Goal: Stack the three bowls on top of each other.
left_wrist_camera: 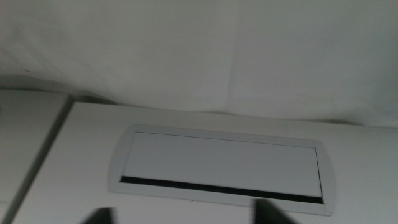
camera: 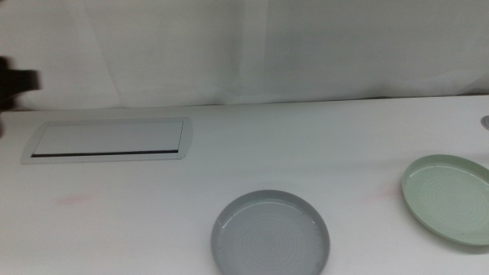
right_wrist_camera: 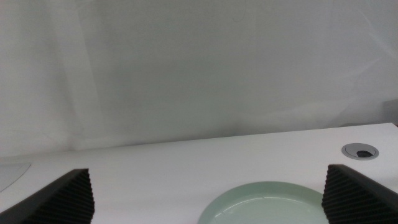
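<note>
Two bowls show in the middle view. A grey-blue bowl (camera: 271, 235) sits at the table's front centre, and a pale mint green bowl (camera: 451, 200) lies at the right edge. My right gripper (right_wrist_camera: 205, 174) is open, and the green bowl (right_wrist_camera: 267, 204) lies on the table just ahead, between its wide-spread jaws; this gripper is out of the middle view. My left gripper (left_wrist_camera: 186, 215) is open with nothing between its jaws, hovering at the far left before the white panel (left_wrist_camera: 217, 165). Only a dark part of the left arm (camera: 15, 85) shows at the left edge.
The flat white rectangular panel (camera: 107, 141) with a dark slot is set in the table at the back left. A small round grey grommet (right_wrist_camera: 359, 150) sits at the back right. A white backdrop hangs behind the table.
</note>
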Available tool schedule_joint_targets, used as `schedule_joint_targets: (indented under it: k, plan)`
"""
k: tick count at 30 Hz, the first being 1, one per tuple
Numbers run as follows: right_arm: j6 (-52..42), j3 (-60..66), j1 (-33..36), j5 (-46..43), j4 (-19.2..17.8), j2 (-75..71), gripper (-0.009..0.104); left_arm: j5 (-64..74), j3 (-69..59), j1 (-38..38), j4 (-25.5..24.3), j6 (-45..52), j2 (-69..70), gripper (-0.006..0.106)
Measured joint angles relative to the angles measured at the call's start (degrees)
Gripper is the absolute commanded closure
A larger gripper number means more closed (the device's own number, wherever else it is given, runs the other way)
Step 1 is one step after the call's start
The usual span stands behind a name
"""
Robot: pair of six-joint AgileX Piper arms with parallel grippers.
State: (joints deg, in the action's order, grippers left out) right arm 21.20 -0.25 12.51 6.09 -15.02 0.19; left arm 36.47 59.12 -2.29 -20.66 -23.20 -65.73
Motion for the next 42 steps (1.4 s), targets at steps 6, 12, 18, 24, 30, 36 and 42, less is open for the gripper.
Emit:
schedule_joint_targets:
  k: [6, 12, 18, 24, 30, 36, 42]
  plan:
    - [0.0, 0.0, 0.0, 0.0, 0.0, 0.0, -0.008, 0.29, -9.2, 0.43, 0.12, 0.09, 16.53, 0.103]
    - [0.14, 0.0, 0.0, 0.0, 0.0, 0.0, -0.008, -4.28, -20.75, 0.43, 2.51, 0.09, 36.72, 0.103]
    - [0.15, 0.0, 0.0, 0.0, 0.0, 0.0, -0.008, -19.47, -37.2, 0.43, 6.54, 0.09, 53.66, 0.103]
    - [0.15, 0.0, 0.0, 0.0, 0.11, 0.0, -0.008, -29.88, -55.6, 0.43, 7.12, 0.09, 60.1, 0.103]
    - [0.44, 0.0, 0.0, -0.11, 0.23, 0.0, -0.008, -27.72, -58.94, 0.43, 7.12, 0.09, 60.34, 0.103]
    - [1.29, 0.0, 0.0, -2.03, 3.67, 0.0, -0.008, -28.75, -58.94, 0.43, 7.12, 0.09, 60.34, 0.103]
    - [1.49, -4.18, 0.0, 2.08, 9.13, 0.0, -0.008, -28.86, -58.94, 0.43, 7.12, 0.09, 60.34, 0.103]
